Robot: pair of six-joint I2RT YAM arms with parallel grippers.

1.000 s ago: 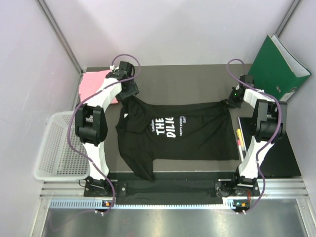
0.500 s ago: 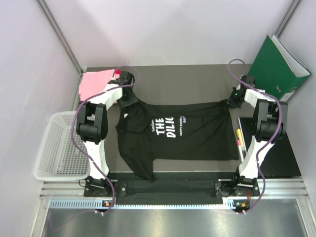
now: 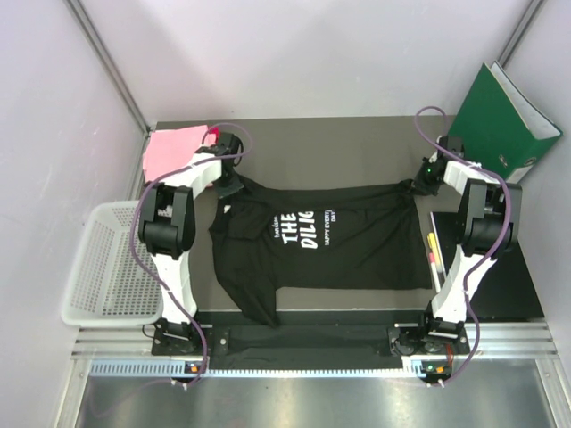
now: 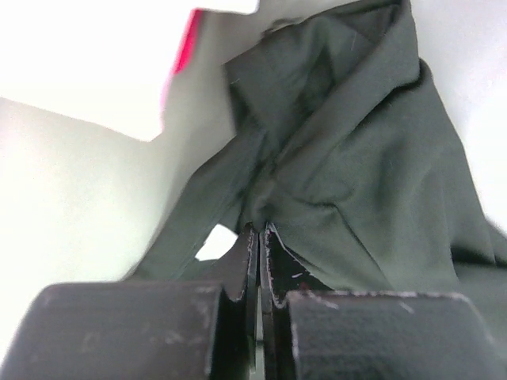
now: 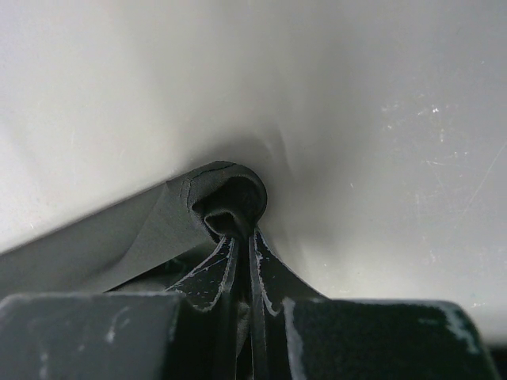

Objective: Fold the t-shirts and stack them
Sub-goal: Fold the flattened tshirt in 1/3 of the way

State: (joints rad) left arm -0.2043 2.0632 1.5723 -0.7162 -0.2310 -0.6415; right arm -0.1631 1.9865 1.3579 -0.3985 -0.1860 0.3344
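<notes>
The black t-shirt (image 3: pixel 339 245) lies spread across the middle of the dark table (image 3: pixel 330 147), white chest lettering up, its soft matte cloth rumpled at the near-left sleeve. My left gripper (image 4: pixel 260 231) is pinched tight on the shirt's far-left corner, where the fabric bunches into deep folds. My right gripper (image 5: pixel 242 237) is clamped on the far-right corner, the hem rolled into a small loop at the fingertips. The light pink t-shirt (image 3: pixel 172 150) lies flat at the table's far-left corner, a sliver of darker pink-red t-shirt (image 3: pixel 212 135) at its right edge. A white mesh basket (image 3: pixel 98 267) sits left of the table; a stiff green binder (image 3: pixel 500 120) leans far right.
</notes>
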